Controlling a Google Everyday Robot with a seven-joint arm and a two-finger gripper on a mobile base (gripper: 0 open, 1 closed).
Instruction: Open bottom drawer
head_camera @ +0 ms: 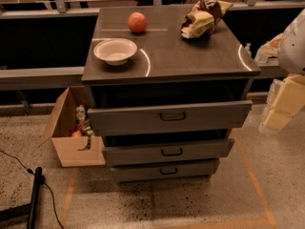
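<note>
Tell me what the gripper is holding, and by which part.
Nothing visible: the gripper hangs right of the cabinet, apart from the bottom drawer and its handle.

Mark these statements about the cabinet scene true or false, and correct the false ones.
1. The gripper hangs beside the right side of the cabinet, clear of the bottom drawer. True.
2. The bowl holds the red fruit. False: the fruit lies on the cabinet top behind the bowl, apart from it.
3. A cardboard box stands left of the cabinet. True.
4. The crumpled bag lies inside the cardboard box. False: it lies at the back right of the cabinet top.
</note>
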